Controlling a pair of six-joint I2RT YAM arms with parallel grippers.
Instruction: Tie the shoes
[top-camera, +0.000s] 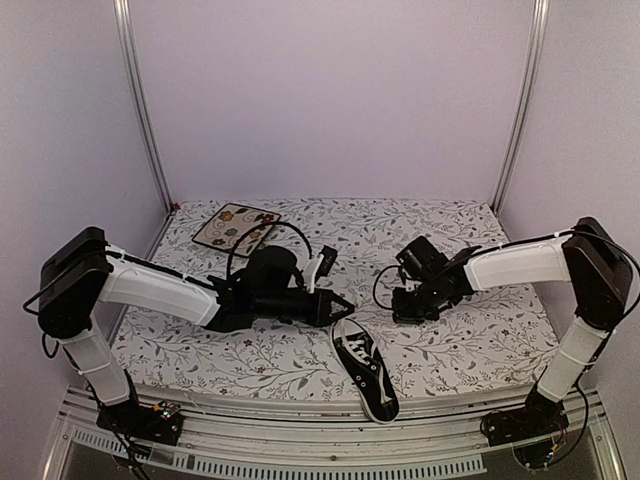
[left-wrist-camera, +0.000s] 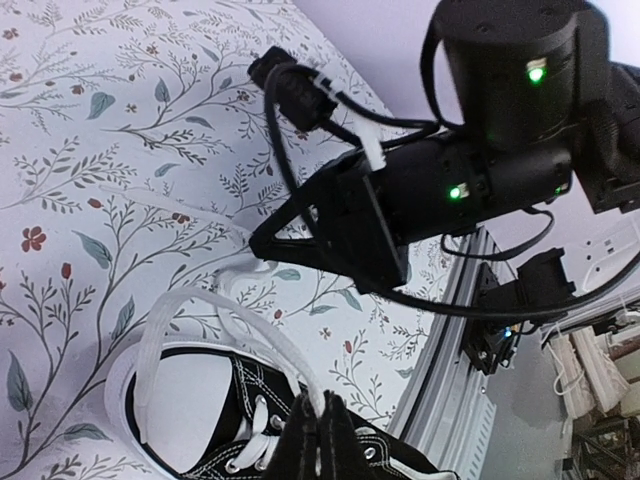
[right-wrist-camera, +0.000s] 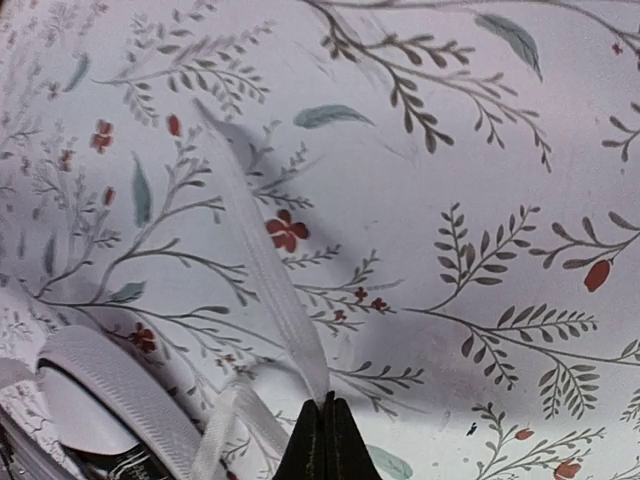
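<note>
The black sneaker (top-camera: 366, 368) lies on the floral cloth near the table's front edge, white toe cap away from me. My left gripper (top-camera: 347, 303) hovers just above its toe end. In the left wrist view that gripper (left-wrist-camera: 322, 418) is shut on a white lace (left-wrist-camera: 262, 338) that loops up from the shoe's eyelets (left-wrist-camera: 252, 440). My right gripper (top-camera: 398, 306) is to the right of the shoe, low over the cloth. In the right wrist view it (right-wrist-camera: 326, 408) is shut on the other white lace (right-wrist-camera: 262, 258), which runs flat across the cloth; the shoe's white rim (right-wrist-camera: 105, 390) shows at the lower left.
A square floral plate (top-camera: 236, 226) sits at the back left of the table. The right arm's gripper body (left-wrist-camera: 400, 205) and cables hang close above the shoe in the left wrist view. The table's metal front rail (left-wrist-camera: 455, 350) runs just beyond the shoe.
</note>
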